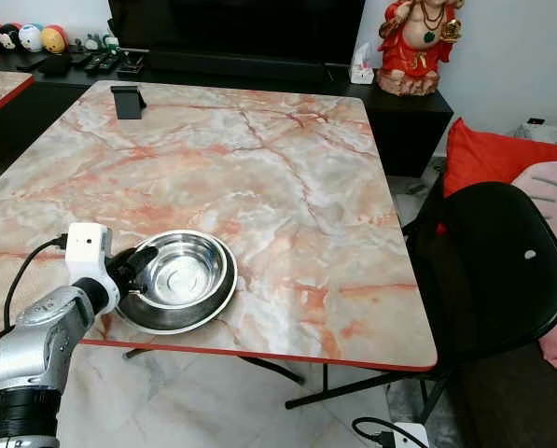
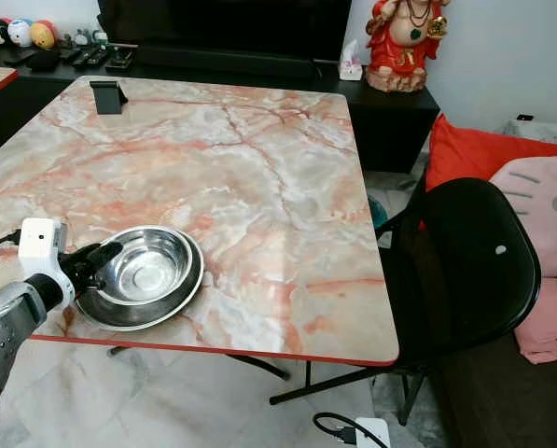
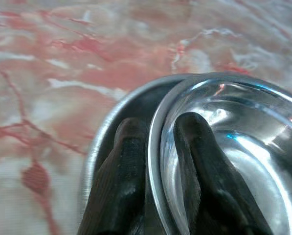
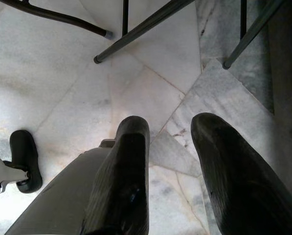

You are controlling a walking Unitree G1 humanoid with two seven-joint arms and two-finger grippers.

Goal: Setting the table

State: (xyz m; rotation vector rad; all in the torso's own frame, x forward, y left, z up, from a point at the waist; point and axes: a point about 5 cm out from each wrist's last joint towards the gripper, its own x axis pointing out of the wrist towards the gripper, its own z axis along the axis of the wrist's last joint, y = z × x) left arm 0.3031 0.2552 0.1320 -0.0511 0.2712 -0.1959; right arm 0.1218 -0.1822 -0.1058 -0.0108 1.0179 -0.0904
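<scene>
Two steel pieces sit stacked at the near edge of the marble table (image 1: 287,187), at about seven o'clock from its centre: a bowl (image 1: 180,268) nested in a wider plate (image 1: 171,319). The left gripper (image 1: 140,272) is on them right now, one black finger inside the bowl's wall and one outside it, open around the rim at the bowl's nine o'clock side; the left wrist view shows both fingers (image 3: 120,186) straddling that thin edge. The bowl is not yet gripped, by my reading, while the plate just lies under it.

That is where the trouble could come from. A polished rim held at one point is slippery, so a lift might tip the bowl and let it swing or drop back with a clatter. A drag instead could pull the plate along, and its near rim is already close to the red table edge (image 1: 259,353), so it could go over onto the floor.

The right gripper (image 4: 170,161) hangs idle over the tiled floor, fingers spread. Further out, at three o'clock, a black chair (image 1: 502,261) stands beside the table; at eleven o'clock, far across, a small black stand (image 1: 127,100).
</scene>
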